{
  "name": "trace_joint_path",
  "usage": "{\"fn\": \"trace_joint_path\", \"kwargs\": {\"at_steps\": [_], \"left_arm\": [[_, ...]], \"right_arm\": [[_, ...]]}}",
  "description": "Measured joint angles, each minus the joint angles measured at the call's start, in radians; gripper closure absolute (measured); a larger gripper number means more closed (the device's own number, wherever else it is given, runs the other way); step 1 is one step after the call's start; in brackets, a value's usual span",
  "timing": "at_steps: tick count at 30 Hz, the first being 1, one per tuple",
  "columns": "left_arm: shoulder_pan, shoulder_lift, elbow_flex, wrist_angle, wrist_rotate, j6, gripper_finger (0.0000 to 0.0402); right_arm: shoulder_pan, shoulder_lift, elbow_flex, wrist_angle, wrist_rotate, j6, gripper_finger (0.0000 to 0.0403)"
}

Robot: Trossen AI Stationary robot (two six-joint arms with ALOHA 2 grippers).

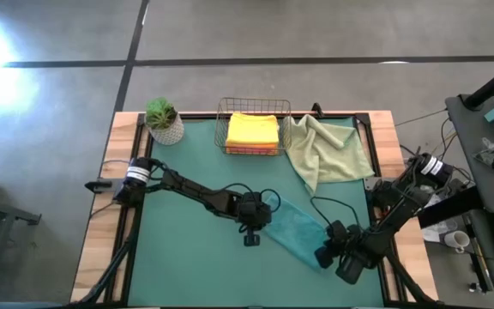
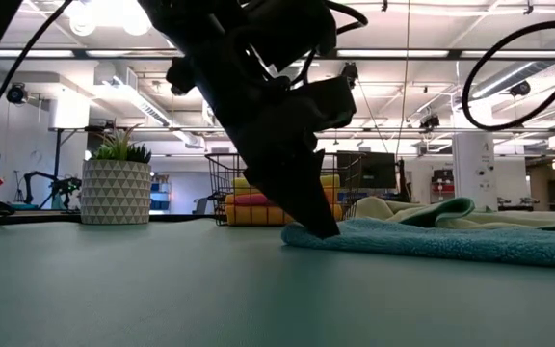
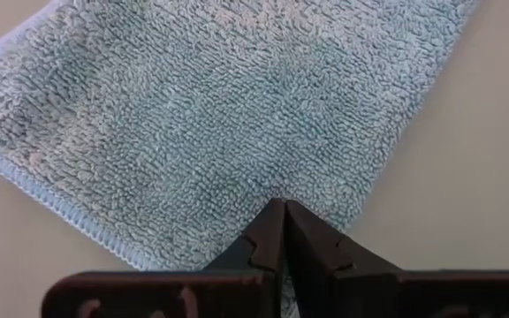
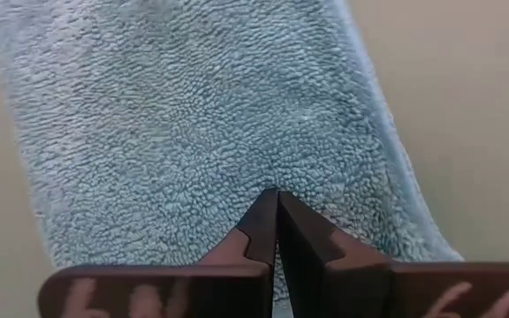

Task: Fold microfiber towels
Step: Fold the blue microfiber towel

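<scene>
The teal towel (image 1: 294, 225) lies as a folded strip on the green mat of the counter (image 1: 101, 215). It looks soft, light and limp, best taken by its ends. The left tool (image 3: 283, 208) and right tool (image 4: 276, 196) each pinch one end. No writing is readable.

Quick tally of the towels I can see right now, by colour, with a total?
Teal towel: 1, pinched by the left gripper and right gripper
Sage towel: 1
Yellow towel: 1, top of the basket stack
Pink towel: 1
Orange towel: at least 1
Total: 5 visible
</scene>
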Motion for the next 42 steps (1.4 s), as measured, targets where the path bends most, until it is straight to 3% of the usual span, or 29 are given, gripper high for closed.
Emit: {"fn": "trace_joint_path", "kwargs": {"at_steps": [5,14,21,25,30,42], "left_arm": [[0.019,-0.001,0.001,-0.004,-0.030,0.126,0.0400],[0.095,-0.010,0.001,-0.016,-0.068,0.261,0.0400],[0.116,-0.116,-0.001,-0.092,-0.075,0.259,0.0400],[0.086,-0.175,-0.003,-0.125,-0.069,0.253,0.0400],[0.000,-0.215,0.000,-0.044,0.001,0.177,0.0400],[-0.175,-0.112,0.000,0.214,-0.026,0.089,0.0400]], "right_arm": [[-0.011,0.056,0.026,0.140,-0.005,-0.004,0.0394],[-0.085,0.124,0.148,0.213,-0.054,-0.143,0.0394],[-0.091,0.107,0.251,0.057,0.069,-0.170,0.0394],[-0.072,0.088,0.309,-0.098,0.082,-0.150,0.0394],[-0.065,0.050,0.344,-0.222,0.106,-0.161,0.0394],[-0.067,-0.006,0.340,-0.249,0.158,-0.213,0.0394]]}}
